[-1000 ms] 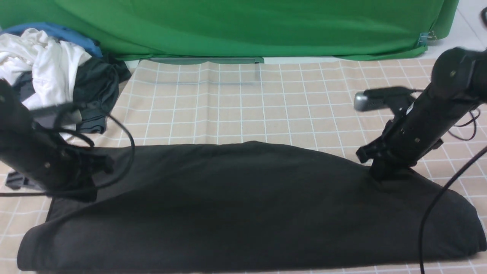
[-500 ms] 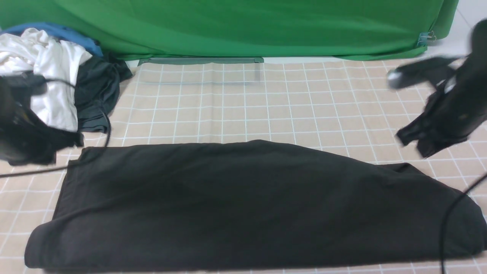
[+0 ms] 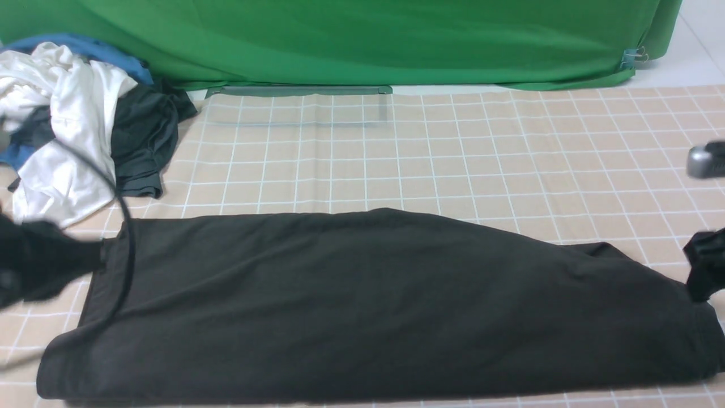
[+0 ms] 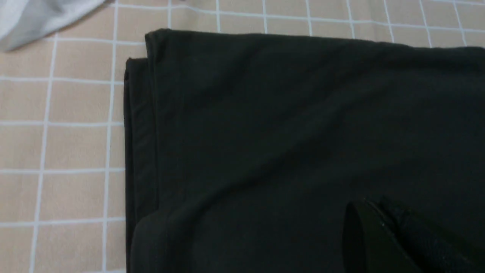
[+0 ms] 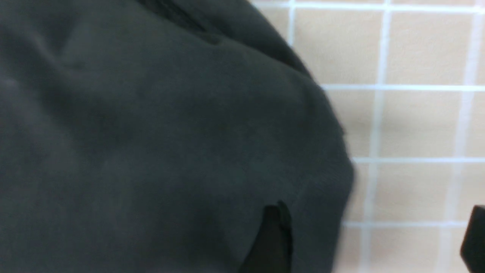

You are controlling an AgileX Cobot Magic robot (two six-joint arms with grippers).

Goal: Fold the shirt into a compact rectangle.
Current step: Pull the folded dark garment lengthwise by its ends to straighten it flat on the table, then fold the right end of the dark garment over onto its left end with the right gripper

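The black shirt [image 3: 368, 306] lies folded into a long band across the front of the checked cloth, with no print or neck tag showing. Its left end [image 4: 284, 132] shows stacked layers with squared edges. Its right end [image 5: 151, 132] is rounded. My left gripper [image 3: 85, 258] is blurred beside the shirt's far left corner. In the left wrist view it [image 4: 373, 206] hovers over the fabric with its fingers together and nothing between them. My right gripper [image 3: 694, 272] is open [image 5: 377, 212] at the right end, one finger [image 5: 274, 235] over the shirt and the other over bare cloth.
A pile of clothes sits at the back left: a white garment [image 3: 68, 113], a dark grey one [image 3: 144, 136] and a blue one [image 3: 85, 48]. A green backdrop [image 3: 362, 39] closes the far side. The left arm's cable [image 3: 127, 243] loops over the shirt's left corner.
Both grippers let go of the shirt's far edge, swung outward and rose over its two ends. The shirt has settled flat on the cloth.
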